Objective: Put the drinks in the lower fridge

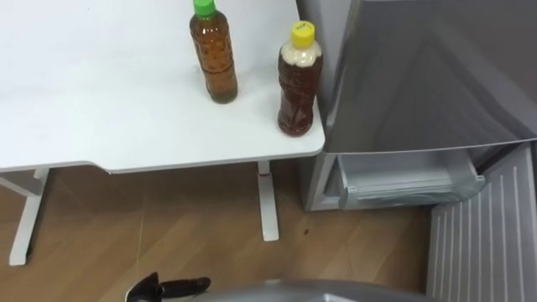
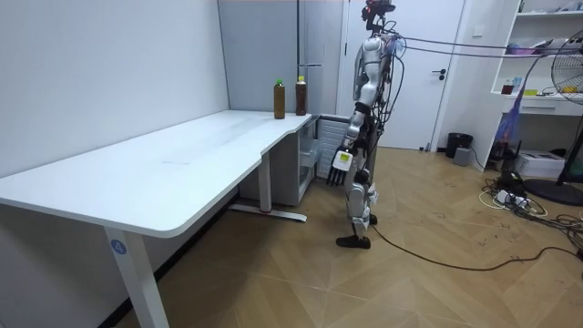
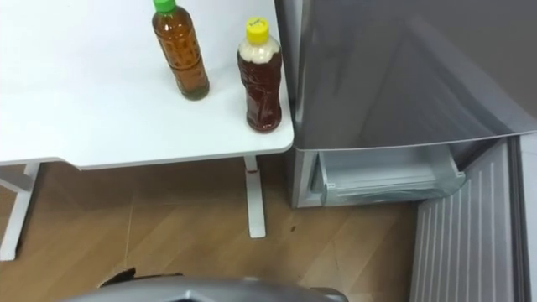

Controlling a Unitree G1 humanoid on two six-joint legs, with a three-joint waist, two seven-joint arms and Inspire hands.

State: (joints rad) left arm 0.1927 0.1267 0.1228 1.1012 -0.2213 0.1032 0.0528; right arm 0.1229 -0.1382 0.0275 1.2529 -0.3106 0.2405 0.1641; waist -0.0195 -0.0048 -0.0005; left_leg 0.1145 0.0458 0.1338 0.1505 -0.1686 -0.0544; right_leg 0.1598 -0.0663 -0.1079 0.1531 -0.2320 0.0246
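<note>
The yellow-capped bottle (image 1: 299, 80) stands upright at the desk (image 1: 84, 101) corner, 1 of 2, ahead of and higher than the left hand (image 2: 342, 164). That hand hangs low, fingers loose and apart, holding nothing.

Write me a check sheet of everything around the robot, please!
Surface: white table, both drinks at its corner beside the fridge.
Job's things: green-capped bottle and yellow-capped bottle upright, capped; lower compartment stands open.
Clutter: nothing seen.
Hands: left hand hangs open, holding nothing.
Cables: loose cables on the floor, room view's right.
Surroundings: wooden floor, white door, fan.
</note>
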